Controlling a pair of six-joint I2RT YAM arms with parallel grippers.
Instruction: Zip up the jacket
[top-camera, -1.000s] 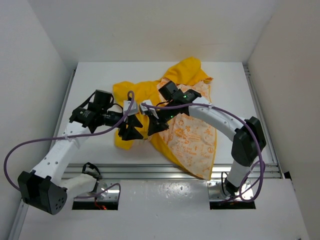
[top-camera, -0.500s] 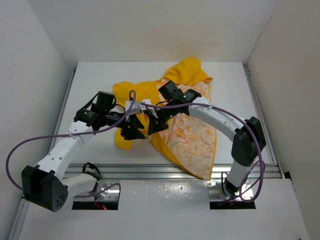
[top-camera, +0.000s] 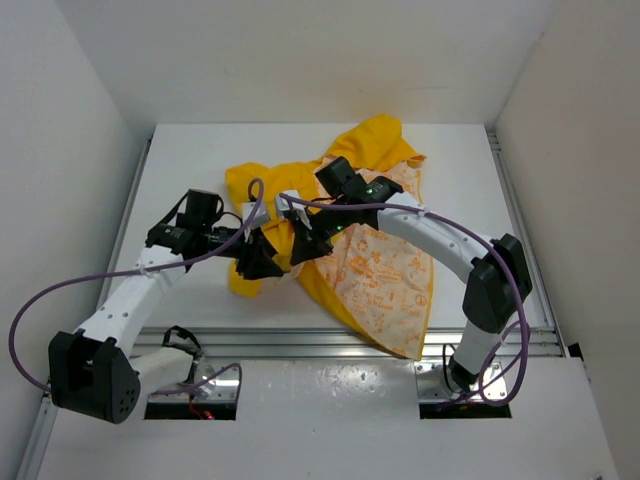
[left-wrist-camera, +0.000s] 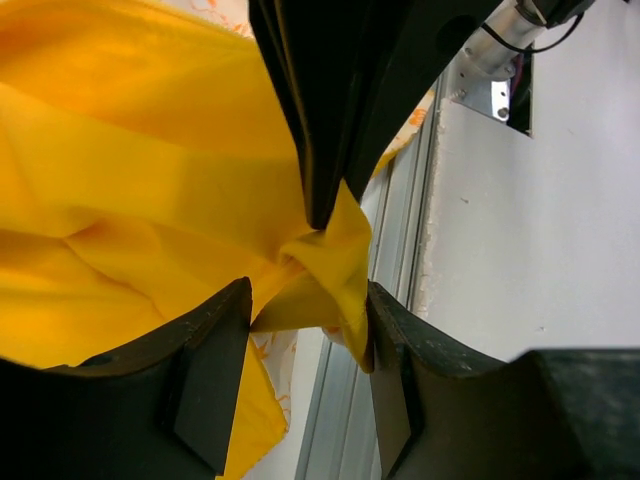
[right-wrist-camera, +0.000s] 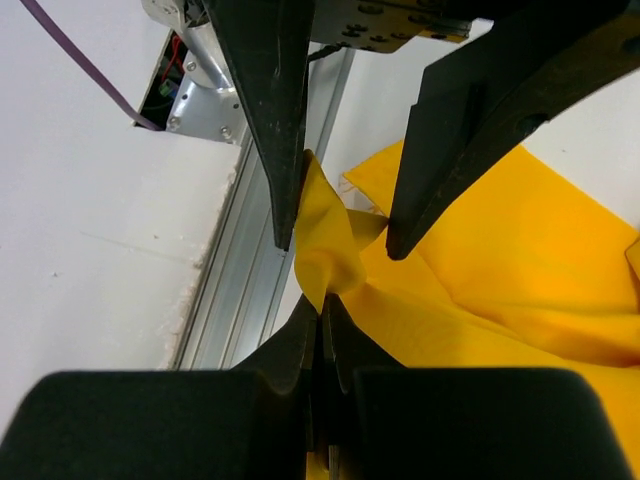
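The yellow jacket lies crumpled mid-table, its white orange-printed lining spread to the right. My right gripper is shut on a raised fold of yellow fabric, seen pinched in the right wrist view. My left gripper faces it, open. In the left wrist view my left gripper has its jaws either side of that same jacket fold, which brushes the right-hand finger. The right gripper's shut fingers come down from above. No zipper parts show.
The aluminium rail runs along the table's near edge just below the jacket; it also shows in the left wrist view and the right wrist view. White walls enclose the table on three sides. A purple cable loops off the left arm.
The two grippers have stayed about as close together at the jacket's near-left edge. The right gripper shifted slightly left with the fold; the left wrist dropped back a little.
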